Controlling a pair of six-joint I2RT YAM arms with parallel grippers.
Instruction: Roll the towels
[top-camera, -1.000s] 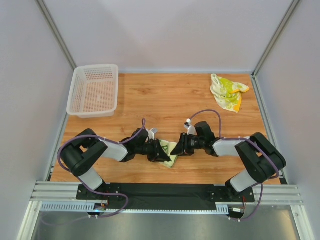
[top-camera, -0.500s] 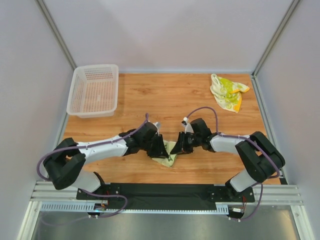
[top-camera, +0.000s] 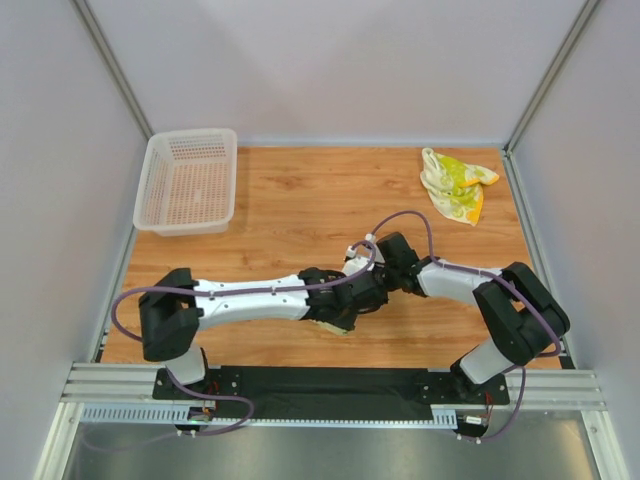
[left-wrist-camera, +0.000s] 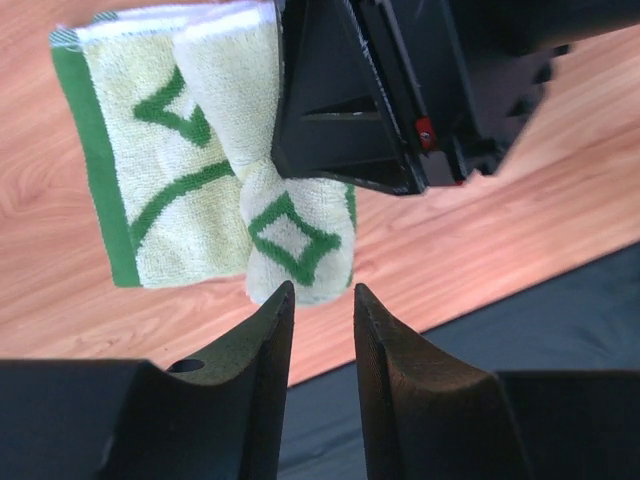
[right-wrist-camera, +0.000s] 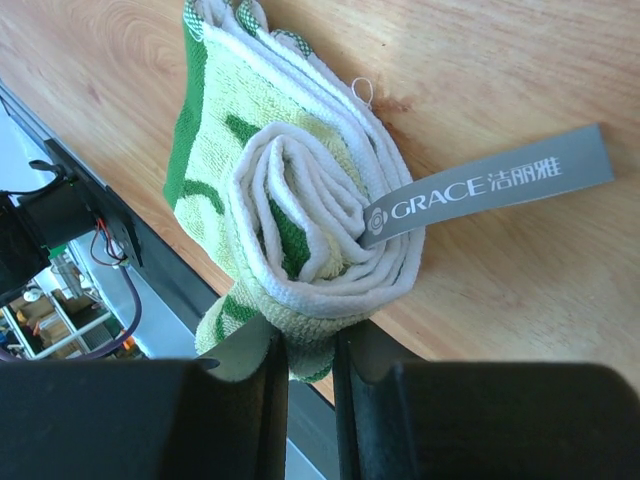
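The cream towel with the dark green line pattern (right-wrist-camera: 290, 200) lies partly rolled on the wooden table near the front edge. A grey label (right-wrist-camera: 490, 185) sticks out of the roll. My right gripper (right-wrist-camera: 310, 345) is shut on the end of the roll. In the left wrist view the towel (left-wrist-camera: 180, 170) shows one rolled part and one flat part, with the right gripper (left-wrist-camera: 380, 100) on it. My left gripper (left-wrist-camera: 320, 292) is slightly open and empty, its tips just short of the roll's end. From above, both grippers (top-camera: 352, 305) (top-camera: 372, 285) cover most of this towel (top-camera: 335, 322). The yellow-green towel with the orange edge (top-camera: 455, 185) lies crumpled at the far right.
A white plastic mesh basket (top-camera: 188, 180) stands at the far left of the table. The black base rail (top-camera: 320, 382) runs along the near edge, close to the rolled towel. Grey walls enclose the table on three sides.
My left arm has lifted its gripper a little and turned it, close beside the right gripper. The right gripper has shifted slightly, still holding the towel.
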